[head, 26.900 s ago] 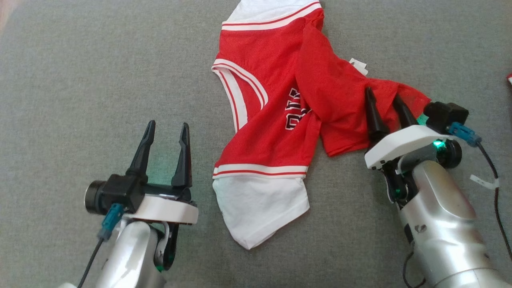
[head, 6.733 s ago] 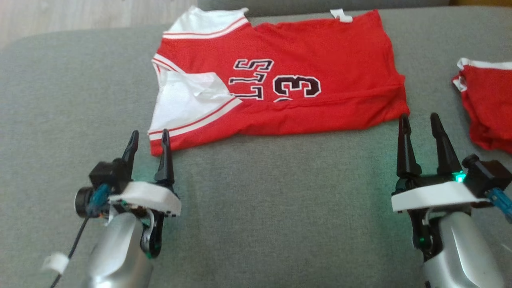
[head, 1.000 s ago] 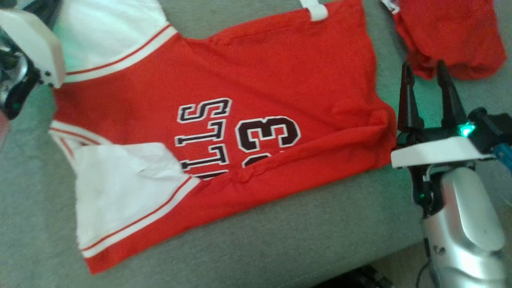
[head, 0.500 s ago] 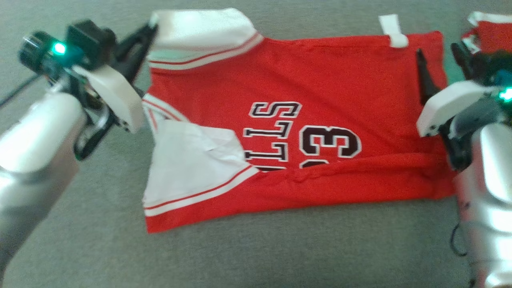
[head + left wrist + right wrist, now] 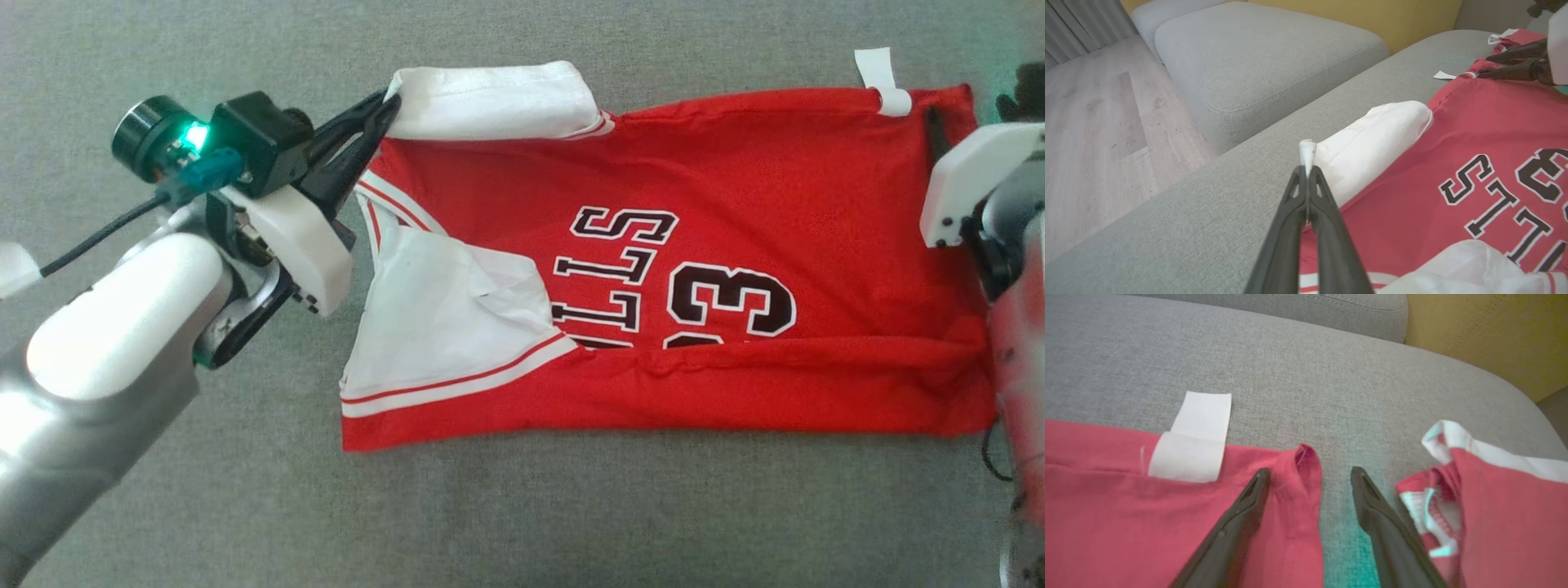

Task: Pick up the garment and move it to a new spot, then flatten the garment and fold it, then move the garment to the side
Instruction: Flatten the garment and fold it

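Note:
The garment (image 5: 694, 204) is a red jersey with white sleeves and black lettering, spread across the grey sofa cushion (image 5: 571, 523). My left gripper (image 5: 390, 104) is shut on the corner of the far white sleeve (image 5: 498, 102), which is raised and rolled over. The left wrist view shows the pinched corner sticking out of the left gripper (image 5: 1306, 171). My right gripper (image 5: 1310, 473) is open, its fingers straddling the jersey's far red corner beside a white tag (image 5: 1196, 441). One right finger (image 5: 936, 135) lies on the red cloth.
A second red and white garment (image 5: 1494, 498) lies bunched just right of my right gripper. Beyond the cushion's far edge stand another grey cushion (image 5: 1265, 61), a wooden floor (image 5: 1094, 134) and a yellow backing (image 5: 1486, 335).
The head camera has shifted. The white sleeve in my left gripper has come up and rolled over towards the jersey's body. My right gripper stays open at the jersey's far right corner.

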